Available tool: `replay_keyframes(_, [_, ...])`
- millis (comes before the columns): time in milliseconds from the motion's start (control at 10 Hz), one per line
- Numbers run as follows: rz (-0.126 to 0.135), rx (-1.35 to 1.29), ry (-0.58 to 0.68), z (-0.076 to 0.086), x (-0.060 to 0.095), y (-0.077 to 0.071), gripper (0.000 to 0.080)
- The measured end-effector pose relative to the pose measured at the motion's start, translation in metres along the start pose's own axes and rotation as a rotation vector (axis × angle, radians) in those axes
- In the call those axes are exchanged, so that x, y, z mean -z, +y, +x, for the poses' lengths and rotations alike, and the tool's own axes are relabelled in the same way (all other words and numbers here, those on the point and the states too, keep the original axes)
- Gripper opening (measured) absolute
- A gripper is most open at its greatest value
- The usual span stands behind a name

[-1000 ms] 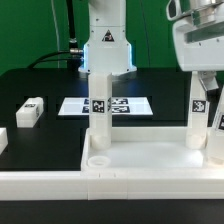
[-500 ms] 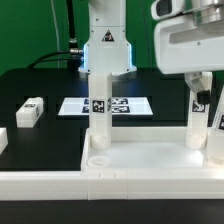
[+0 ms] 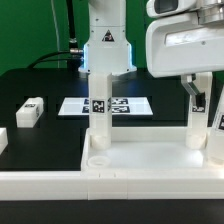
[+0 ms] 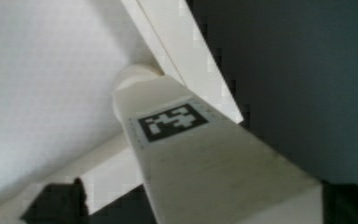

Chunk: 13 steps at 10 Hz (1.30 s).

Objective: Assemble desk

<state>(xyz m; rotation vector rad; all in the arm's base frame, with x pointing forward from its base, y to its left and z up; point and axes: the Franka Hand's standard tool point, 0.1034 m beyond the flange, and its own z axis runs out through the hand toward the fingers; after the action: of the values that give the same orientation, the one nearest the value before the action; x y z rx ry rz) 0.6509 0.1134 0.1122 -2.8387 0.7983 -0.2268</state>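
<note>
The desk's white tray-like tabletop (image 3: 150,152) lies at the front, rim up. Two white tagged legs stand upright in its far corner sockets, one in the middle of the exterior view (image 3: 98,110) and one at the exterior view's right (image 3: 203,128). My gripper (image 3: 207,100) hangs over the leaning near leg at the right edge, open, with one dark finger (image 3: 197,97) beside the leg's top. In the wrist view the tagged leg (image 4: 172,120) runs up between my gripper's (image 4: 202,210) spread fingers (image 4: 51,203), with a gap showing beside it. The tabletop's rim (image 4: 176,50) lies beyond.
A loose tagged leg (image 3: 30,111) lies on the black table at the exterior view's left, and another white part (image 3: 3,140) shows at that edge. The marker board (image 3: 70,105) lies behind the middle leg. The arm's base (image 3: 105,45) stands at the back.
My gripper has turned in place, over the leaning near leg, and now fills more of the upper right. Its jaws have stayed open. The legs and tabletop have not moved.
</note>
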Motion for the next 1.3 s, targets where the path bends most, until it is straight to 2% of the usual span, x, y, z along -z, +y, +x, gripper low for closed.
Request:
replay_keyframes(100, [0.002, -0.056, -0.001, 0.0, 0.0, 0.0, 0.0463])
replay_keyframes(200, [-0.006, -0.158, -0.002, 0.0, -0.001, 0.004, 0.0334])
replay_keyframes(500, [-0.009, -0.371, 0.0, 0.002, -0.001, 0.008, 0.0327])
replay_keyframes(700, [-0.012, -0.697, -0.017, 0.003, -0.001, 0.013, 0.0318])
replay_keyframes(800, [0.003, -0.886, -0.031, 0.003, -0.002, 0.014, 0.0311])
replay_keyframes(1000, [0.086, -1.177, -0.071, 0.002, -0.002, 0.019, 0.031])
replay_keyframes(1300, [0.086, -1.177, -0.072, 0.001, -0.002, 0.018, 0.031])
